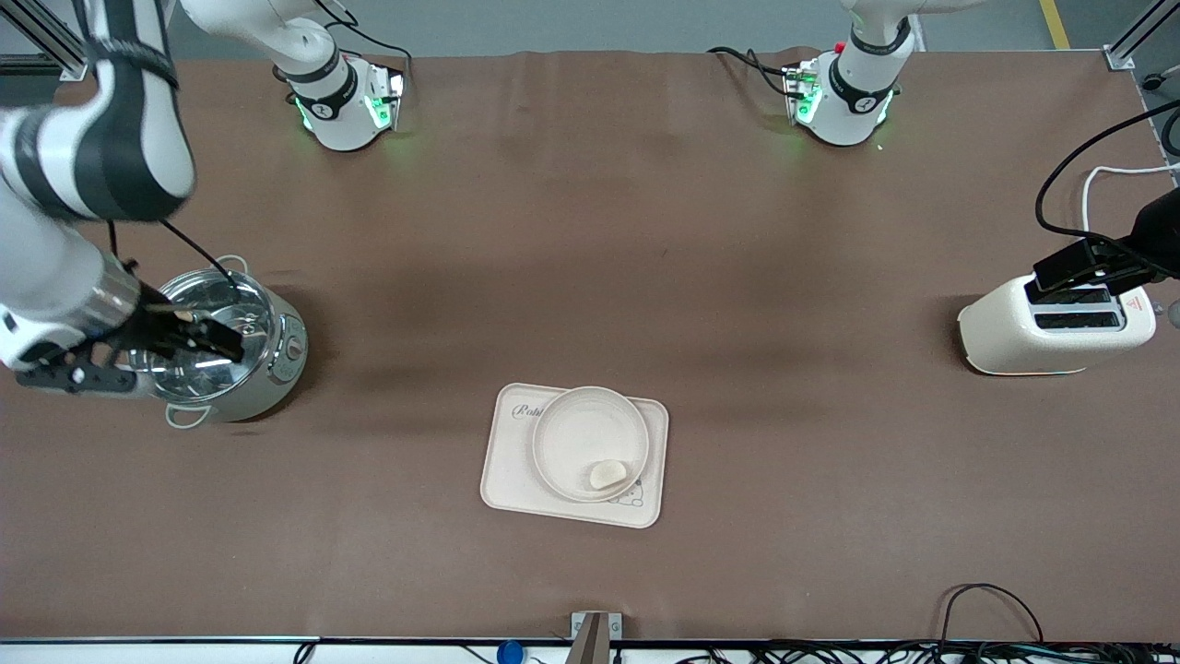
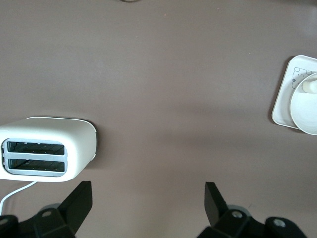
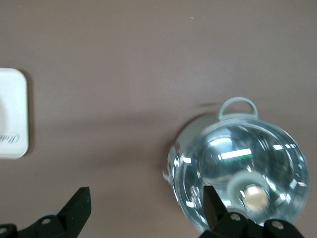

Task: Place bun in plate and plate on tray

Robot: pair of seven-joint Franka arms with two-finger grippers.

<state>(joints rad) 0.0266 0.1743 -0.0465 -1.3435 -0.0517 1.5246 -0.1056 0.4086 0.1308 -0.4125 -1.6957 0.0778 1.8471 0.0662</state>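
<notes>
- So over at the right arm's end of the table, the right gripper point(image 1: 198, 337) was hanging in the air above a pale grey-green pot point(image 1: 226, 346), which had a glass lid and little loop handles. Its fingers point(image 3: 77, 206) were spread wide with nothing between them.
- In the right wrist view the pot's glass lid point(image 3: 242, 173) was just glare and reflections, with a pale knob point(image 3: 256, 196) in the middle.
- Mid-table, toward the front camera, sat the tray point(image 1: 516, 480), flat on the brown table cover point(image 1: 590, 231).
- The plate point(image 1: 576, 433) was sitting on the tray, covering most of it, so only part of the lettering showed.
- The bun point(image 1: 607, 474) was lying in the plate, off toward the rim nearest the front camera, right by the rabbit drawing point(image 1: 631, 497).
- At the left arm's end, a cream two-slot toaster point(image 1: 1056, 327) stood well apart from the tray.
- The left gripper point(image 1: 1079, 269) hovered over that toaster, fingers point(image 2: 79, 201) parted wide and empty.
</notes>
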